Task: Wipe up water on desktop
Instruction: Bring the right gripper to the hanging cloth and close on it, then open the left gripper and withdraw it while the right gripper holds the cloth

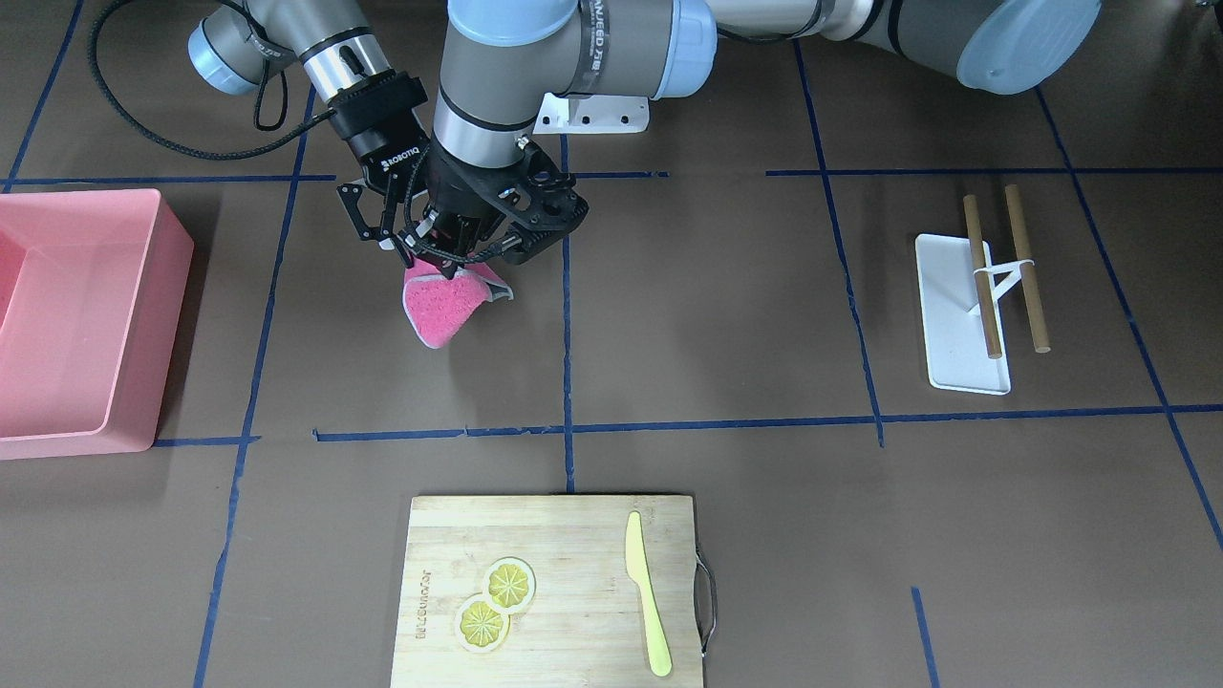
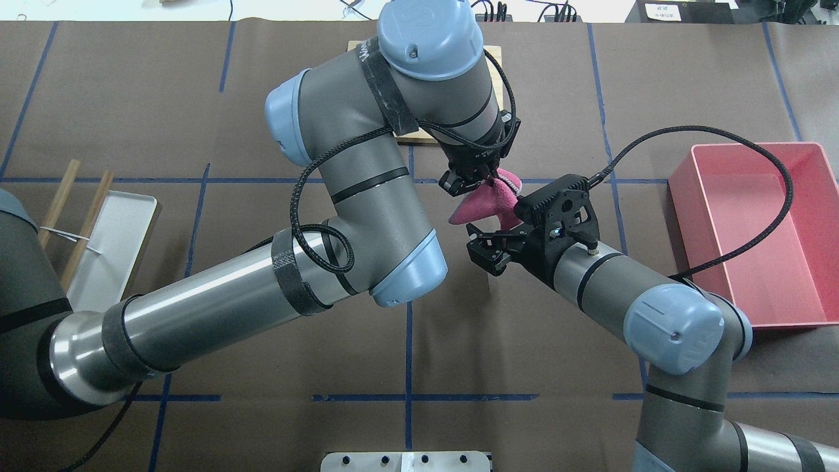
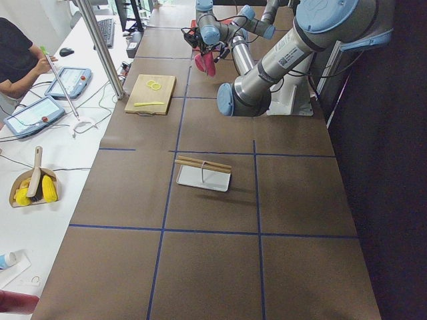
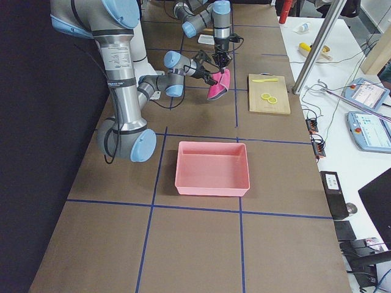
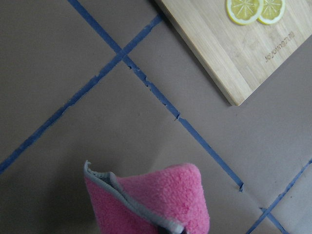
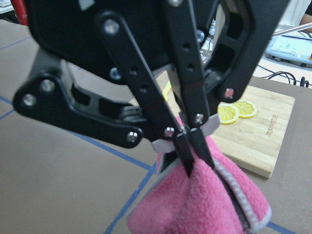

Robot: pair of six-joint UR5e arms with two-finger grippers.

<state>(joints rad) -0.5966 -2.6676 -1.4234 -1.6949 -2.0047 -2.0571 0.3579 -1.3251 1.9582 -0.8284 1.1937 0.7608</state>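
1. Tabletop (image 1: 726,315), dark brown and crossed by blue tape lines, fills every view; both arms meet over it near the robot's base.
2. Left claw (image 6: 195,158) is clamped on the top of a pink cloth (image 1: 441,308), which hangs down from it; whether the cloth's low edge touches the tabletop, I cannot tell.
3. Right claw (image 2: 482,250) sits just beside the cloth, fingers apart, holding nothing.
4. Bin (image 1: 143,315), pink, stands on the right arm's side.
5. Board (image 1: 573,545) on the far side carries two lemon slices (image 1: 497,597) and a yellow knife (image 1: 647,592).
6. Tray (image 1: 955,325), white, with two sticks (image 1: 982,277), lies on the left arm's side.
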